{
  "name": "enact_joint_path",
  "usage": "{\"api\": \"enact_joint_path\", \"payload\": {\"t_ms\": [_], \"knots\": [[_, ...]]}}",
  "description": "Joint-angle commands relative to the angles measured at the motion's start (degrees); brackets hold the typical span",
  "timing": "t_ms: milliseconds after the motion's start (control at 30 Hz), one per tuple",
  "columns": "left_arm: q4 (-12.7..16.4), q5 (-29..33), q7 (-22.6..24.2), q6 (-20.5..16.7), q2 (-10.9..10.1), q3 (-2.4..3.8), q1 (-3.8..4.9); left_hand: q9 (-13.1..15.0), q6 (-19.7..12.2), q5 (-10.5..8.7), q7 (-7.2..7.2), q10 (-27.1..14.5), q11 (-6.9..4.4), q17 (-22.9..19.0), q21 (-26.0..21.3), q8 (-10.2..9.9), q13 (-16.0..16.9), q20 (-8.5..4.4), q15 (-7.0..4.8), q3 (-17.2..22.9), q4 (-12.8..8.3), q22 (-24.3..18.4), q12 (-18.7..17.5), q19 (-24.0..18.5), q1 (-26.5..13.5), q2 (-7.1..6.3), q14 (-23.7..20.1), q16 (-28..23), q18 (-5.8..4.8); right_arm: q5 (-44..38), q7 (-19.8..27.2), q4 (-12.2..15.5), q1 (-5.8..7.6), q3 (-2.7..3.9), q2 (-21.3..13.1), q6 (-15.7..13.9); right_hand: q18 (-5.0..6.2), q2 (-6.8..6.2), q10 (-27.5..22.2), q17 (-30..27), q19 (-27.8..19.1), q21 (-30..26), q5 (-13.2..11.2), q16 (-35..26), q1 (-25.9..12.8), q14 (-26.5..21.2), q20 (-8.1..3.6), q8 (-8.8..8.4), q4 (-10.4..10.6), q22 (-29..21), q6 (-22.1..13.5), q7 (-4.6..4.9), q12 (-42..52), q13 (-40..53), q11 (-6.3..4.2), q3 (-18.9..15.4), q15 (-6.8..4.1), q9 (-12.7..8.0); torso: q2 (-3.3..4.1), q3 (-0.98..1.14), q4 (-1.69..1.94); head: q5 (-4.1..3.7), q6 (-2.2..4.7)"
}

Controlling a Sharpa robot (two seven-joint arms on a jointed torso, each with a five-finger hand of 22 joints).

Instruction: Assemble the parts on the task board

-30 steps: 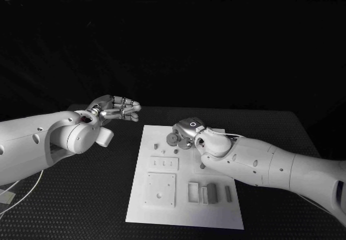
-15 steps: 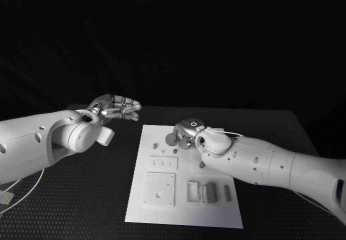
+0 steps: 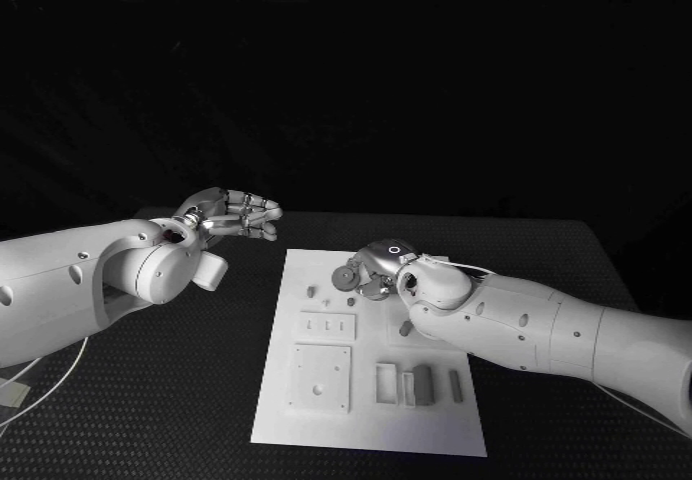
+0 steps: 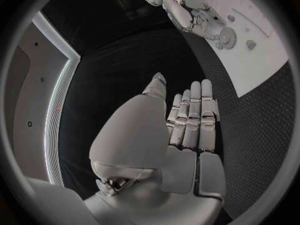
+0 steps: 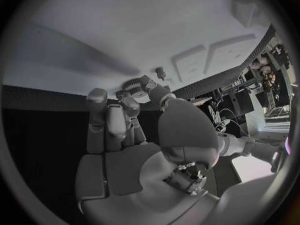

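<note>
The white task board (image 3: 368, 425) lies in the middle of the table. My right hand (image 3: 378, 268) hovers low over the board's far end, its fingertips beside a round, toothed part (image 3: 348, 277); the same part (image 5: 134, 84) and a small peg (image 5: 160, 73) on the board appear in the right wrist view. The left wrist view also catches the right hand (image 4: 190, 12) and the round part (image 4: 225, 36). My left hand (image 3: 231, 215) is raised to the left of the board's far corner, holding nothing, with its fingers (image 4: 190, 117) stretched out side by side.
Small pegs (image 3: 312, 292) stand near the board's far left. A slotted plate (image 3: 327, 326) and a square plate (image 3: 320, 378) lie below them, and upright blocks (image 3: 418, 385) stand at the near right. A white cable (image 3: 36, 385) lies on the table at the left.
My right hand has shifted slightly over the board's far end, while the round part has stayed in place. The left hand has stayed where it was.
</note>
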Motion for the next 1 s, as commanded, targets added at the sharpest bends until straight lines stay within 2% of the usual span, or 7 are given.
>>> {"api": "enact_joint_path", "payload": {"t_ms": [33,133,233,333,533,733,1000], "knots": [[0.06,-0.12,0.51,0.78,0.07,0.04,0.05,-0.07,-0.14,0.00,0.15,-0.37,0.03,0.08,-0.28,-0.36,-0.09,-0.04,0.19,-0.19,0.07,0.09,-0.32,0.53,-0.57,-0.08,0.34,-0.25,1.01,0.33,0.12,1.29,-0.01,0.48,-1.27,-0.45,5.72,0.22,-0.13,0.08,0.31,-0.29,0.13,-0.24,-0.23,0.06,-0.17,0.23,0.34,0.86,0.63,0.45,0.19,-0.05,0.46,-0.05,0.32,-0.03,-0.01,0.04,-0.10,-0.03,0.23],[0.04,-0.12,0.51,0.70,-0.13,0.04,0.05,-0.07,-0.15,0.00,0.16,-0.38,0.04,0.09,-0.29,-0.36,-0.10,-0.04,0.19,-0.18,0.07,0.10,-0.32,0.53,-0.58,-0.08,0.34,-0.26,1.01,1.72,0.94,2.65,0.14,1.46,-3.09,-3.31,5.72,0.13,-0.14,-0.20,0.30,-0.30,0.13,-0.28,-0.34,-0.07,-0.18,0.34,0.42,0.87,0.84,0.51,0.21,-0.07,0.52,-0.08,0.37,-0.04,0.00,0.06,-0.15,-0.01,0.44],[-0.17,-0.12,0.57,0.59,-0.31,0.04,0.05,-0.07,-0.15,0.00,0.15,-0.39,0.04,0.10,-0.30,-0.36,-0.10,-0.04,0.19,-0.18,0.06,0.10,-0.32,0.53,-0.57,-0.08,0.34,-0.26,1.02,4.55,2.37,4.56,0.38,3.82,-5.34,-7.08,5.72,-0.07,-0.27,-0.94,0.20,-0.40,0.13,-0.52,-0.20,-0.43,-0.19,0.38,0.32,0.85,0.92,0.53,0.13,-0.18,0.54,0.03,0.39,-0.10,0.04,0.16,-0.29,0.08,0.62],[0.16,-0.17,0.85,0.38,-0.60,0.04,0.03,-0.07,-0.15,0.00,0.15,-0.39,0.04,0.11,-0.30,-0.36,-0.10,-0.04,0.19,-0.18,0.06,0.10,-0.31,0.53,-0.57,-0.09,0.34,-0.27,1.01,11.20,1.10,7.54,1.42,5.09,-8.41,-4.69,5.72,-0.62,-0.33,-1.29,0.14,-0.49,0.12,-0.67,-0.30,-0.58,-0.16,0.27,0.34,0.82,0.72,0.60,0.08,-0.28,0.60,-0.02,0.46,-0.22,-0.03,0.22,-0.37,-0.12,0.96],[-0.05,-0.59,0.98,0.26,-1.20,0.04,0.02,-0.07,-0.14,0.00,0.12,-0.42,0.07,0.14,-0.31,-0.36,-0.10,-0.06,0.17,-0.13,0.03,0.11,-0.31,0.55,-0.50,-0.05,0.37,-0.29,1.03,17.52,2.79,12.10,2.84,5.53,-14.54,-3.99,5.72,-1.49,-0.61,-2.16,-0.06,-0.78,0.13,-1.01,-1.04,-0.95,-0.03,0.42,1.07,0.73,0.97,0.67,-0.04,-0.45,0.67,-0.09,0.52,-0.27,-0.09,0.63,-1.11,-0.02,1.45],[-0.45,-3.93,1.36,0.55,-1.09,0.03,-0.01,-0.04,-0.02,0.00,0.07,-0.32,0.09,0.18,-0.34,-0.28,-0.08,-0.04,0.18,-0.13,0.06,0.12,-0.24,0.55,-0.53,-0.05,0.37,-0.34,1.02,24.22,10.80,9.72,3.33,5.48,-17.32,-0.57,5.72,-1.62,-1.56,-5.17,-1.02,-1.44,0.12,-2.21,0.27,-2.65,0.21,0.38,0.10,0.67,0.71,0.32,-0.74,-0.97,0.32,0.45,0.20,-0.39,-0.35,1.12,-1.86,0.33,1.96],[-0.67,-4.47,1.33,1.81,-1.02,0.03,-0.26,0.05,0.33,0.00,-0.21,-0.06,0.09,0.20,-0.57,-0.09,-0.02,0.05,0.29,-0.14,0.07,0.09,-0.13,0.31,-0.64,0.06,0.07,-0.69,0.95,27.82,18.81,6.39,3.21,4.70,-20.86,0.62,5.36,-1.41,-7.95,-7.96,-7.53,-6.81,0.09,-9.56,2.00,-8.91,3.56,0.58,-1.67,-0.89,0.28,0.67,-10.13,-8.61,0.66,0.81,0.39,-0.39,-0.50,1.53,-2.28,0.07,2.11]]}}
